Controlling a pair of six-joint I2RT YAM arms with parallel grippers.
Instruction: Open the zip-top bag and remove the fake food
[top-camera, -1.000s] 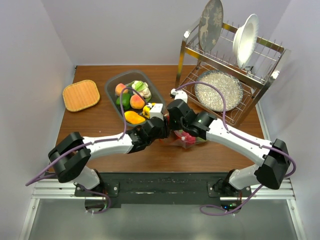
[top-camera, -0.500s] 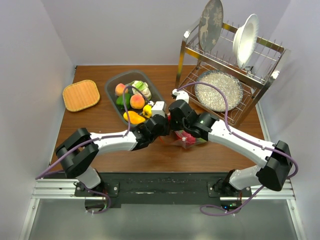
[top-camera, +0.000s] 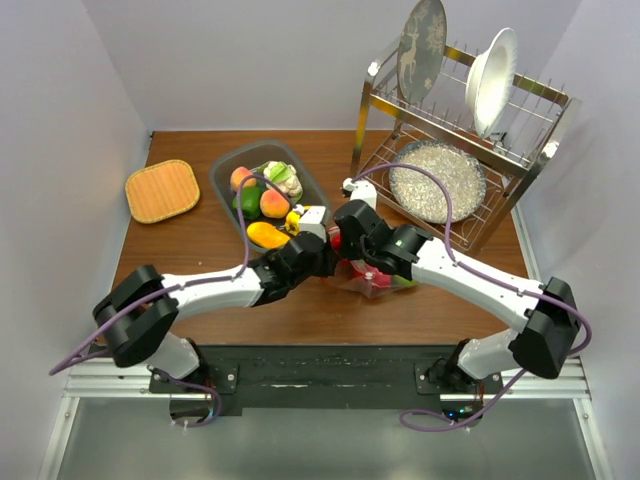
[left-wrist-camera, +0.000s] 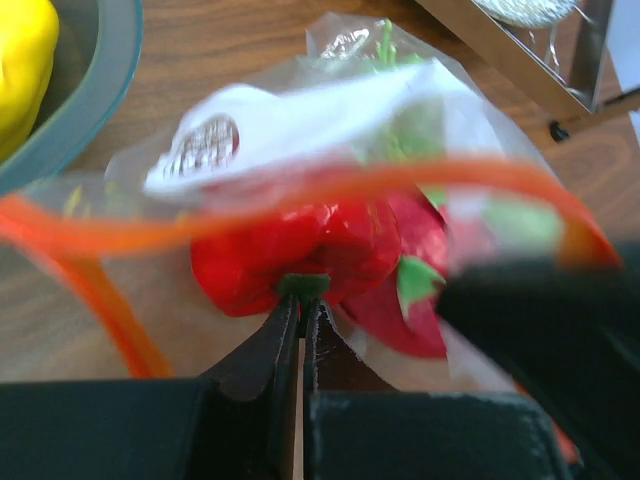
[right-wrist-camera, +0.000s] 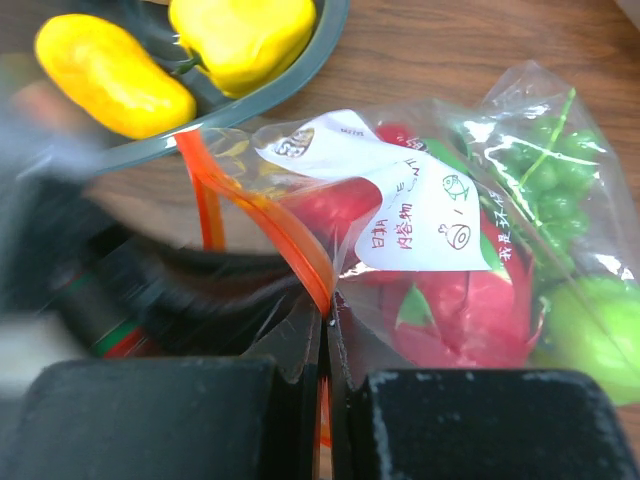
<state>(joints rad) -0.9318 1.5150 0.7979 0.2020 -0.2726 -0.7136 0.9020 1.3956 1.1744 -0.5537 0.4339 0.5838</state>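
Mid-table (top-camera: 190, 240), close beside the grey tub (top-camera: 222, 165) of toy fruit, the zip-top bag (top-camera: 372, 276) lies between the two wrists, its mouth turned toward the left arm. Its orange zip strip (right-wrist-camera: 268, 215) stands parted in a loop, so the mouth looks open.

The right gripper (right-wrist-camera: 325, 322) is clamped tight on that strip and the film beside it, pinning one lip of the mouth. The left gripper (left-wrist-camera: 300, 312) reaches into the opening, its fingers drawn to a sliver on the green stem of the red pepper (left-wrist-camera: 300, 250). That view is blurred, so I cannot tell how firm the pinch is. Deeper in the bag sit a bunch of green grapes (right-wrist-camera: 530, 165) and a round green apple (right-wrist-camera: 590, 320).

The bag looks thin, crinkly and limp. It would likely fold or slide on the wood rather than resist a pull, so the stiffer zip strip is the sound place to anchor it.

The pepper looks light, hollow and glossy. Its body seems too broad and slick for narrow fingers, which leaves the stem as the sensible hold, though a short one that could slip out. The film may cling to the pepper and drag along with it. A slow, straight draw through the mouth seems wisest.
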